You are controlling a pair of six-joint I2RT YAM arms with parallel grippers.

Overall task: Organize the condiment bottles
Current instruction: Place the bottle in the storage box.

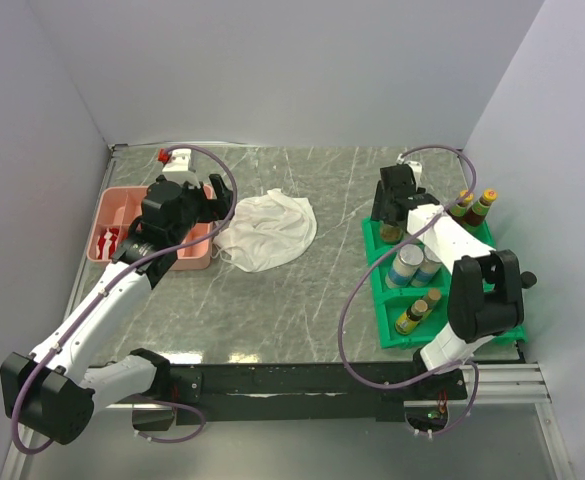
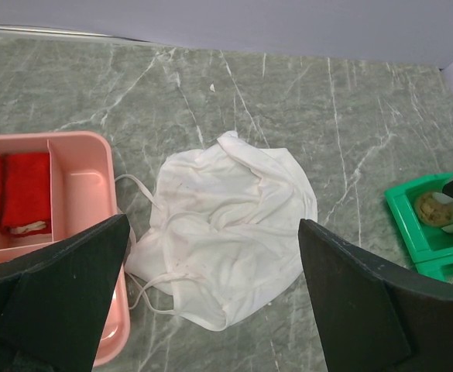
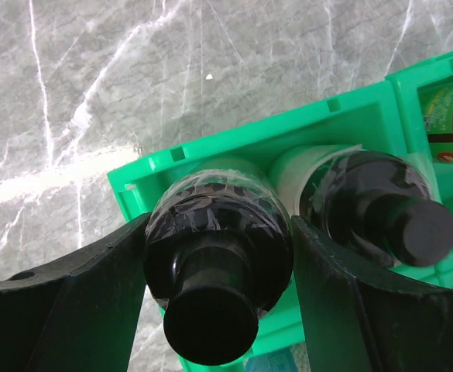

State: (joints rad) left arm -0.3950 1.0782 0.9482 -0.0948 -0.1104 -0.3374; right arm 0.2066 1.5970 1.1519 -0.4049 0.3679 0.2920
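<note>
My right gripper point(image 3: 218, 252) is shut on a dark sauce bottle point(image 3: 218, 225) with a black cap, standing in the back corner of the green tray point(image 3: 234, 151). A second dark bottle point(image 3: 381, 201) stands right beside it. In the top view the right gripper point(image 1: 392, 212) is over the tray's far left compartment. Two amber bottles point(image 1: 475, 206) stand at the tray's back right, two silver-capped jars point(image 1: 415, 266) in the middle, and two small bottles point(image 1: 418, 311) at the front. My left gripper point(image 2: 211, 294) is open and empty, tilted toward the white cloth point(image 2: 226, 225).
A pink tray point(image 1: 117, 215) at the left holds red items point(image 2: 21, 190). The white cloth point(image 1: 267, 230) lies crumpled beside it, mid-table. The green tray point(image 1: 387, 330) sits by the right wall. Grey walls close in the table on three sides.
</note>
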